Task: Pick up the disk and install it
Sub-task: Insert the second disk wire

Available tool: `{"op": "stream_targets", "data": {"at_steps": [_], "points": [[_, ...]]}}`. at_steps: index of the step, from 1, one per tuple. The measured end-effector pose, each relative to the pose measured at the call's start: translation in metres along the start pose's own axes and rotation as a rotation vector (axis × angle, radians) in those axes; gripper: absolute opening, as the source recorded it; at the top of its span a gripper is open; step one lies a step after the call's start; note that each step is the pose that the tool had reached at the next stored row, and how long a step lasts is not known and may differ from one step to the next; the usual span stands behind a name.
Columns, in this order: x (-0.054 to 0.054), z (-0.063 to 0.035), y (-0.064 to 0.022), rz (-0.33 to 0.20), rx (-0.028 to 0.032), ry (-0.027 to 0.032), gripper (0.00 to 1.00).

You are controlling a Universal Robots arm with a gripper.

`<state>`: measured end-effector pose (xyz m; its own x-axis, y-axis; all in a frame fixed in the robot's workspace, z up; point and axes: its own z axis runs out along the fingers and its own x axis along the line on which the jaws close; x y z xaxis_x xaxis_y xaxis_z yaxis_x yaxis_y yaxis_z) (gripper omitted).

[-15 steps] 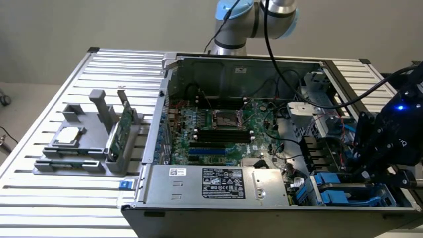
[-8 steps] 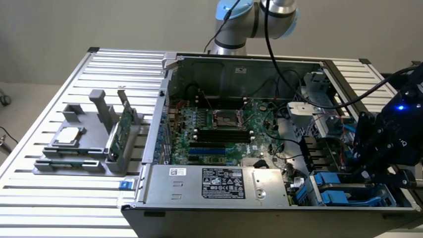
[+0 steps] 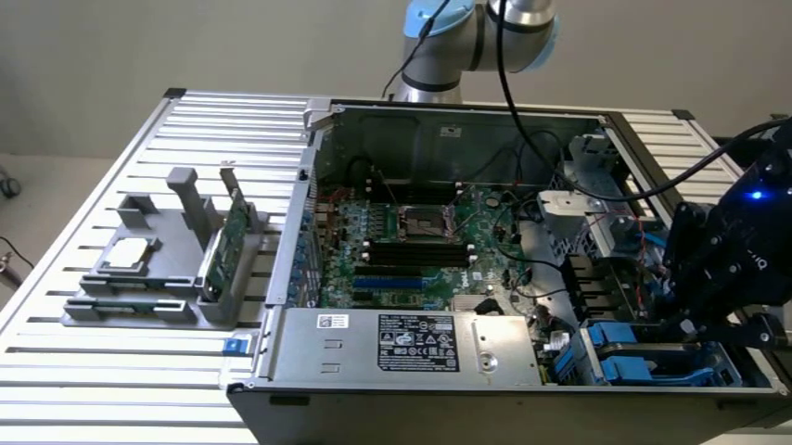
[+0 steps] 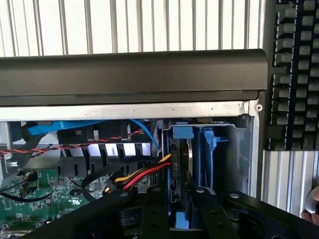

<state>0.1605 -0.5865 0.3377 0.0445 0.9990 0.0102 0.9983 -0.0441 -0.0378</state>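
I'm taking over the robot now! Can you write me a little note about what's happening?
Gripper: down at the drive bay in the computer case's front corner, on the exterior view's right. The jaws are partly open.
Disk: on edge in its blue carrier, inside the bay right at the gripper.
Done: disk is off the table and in the bay.
Left: can't tell if it is fully seated.

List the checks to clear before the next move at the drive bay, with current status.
1. End effector positioned over the drive bay in the computer case corner: ok.
2. Disk standing on edge inside the bay: ok.
3. Disk fully seated: cannot tell.
4. Yellow, red and black power cable clear of the disk: not ok, it runs right up to the disk's edge.
5. Green circuit card parked in its grey fixture, away from the end effector: ok.
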Motion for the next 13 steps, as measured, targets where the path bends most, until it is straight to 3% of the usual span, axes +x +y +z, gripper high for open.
{"op": "stream_targets", "data": {"at_steps": [4,8,11,13], "points": [[0.0001,-0.0099,-0.0004,0.0,0.0036,0.0,0.25],[0.0001,-0.0107,-0.0003,0.0,0.0038,0.0002,0.25],[0.0002,-0.011,0.0005,0.0,0.0038,-0.0003,0.11],[0.0002,-0.0109,0.0009,0.0,0.0038,-0.0001,0.11]]}}
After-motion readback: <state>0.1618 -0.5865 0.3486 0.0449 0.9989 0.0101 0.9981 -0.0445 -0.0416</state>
